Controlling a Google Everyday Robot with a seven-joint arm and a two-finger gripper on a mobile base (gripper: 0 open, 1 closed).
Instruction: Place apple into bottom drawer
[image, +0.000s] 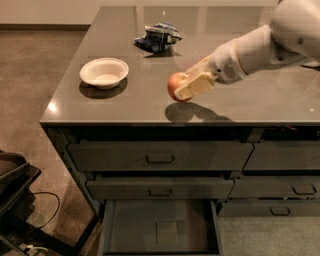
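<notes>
While hovering over the countertop, clamping the gripper (187, 88) around the apple (174, 84), above the open bottom drawer (130, 230).

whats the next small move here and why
Probably carry the apple forward, past the front edge of the counter. The gripper has its jaws closed on the apple and holds it just above the surface, shadow beneath, while the bottom drawer stands open below and in front of that edge.
</notes>
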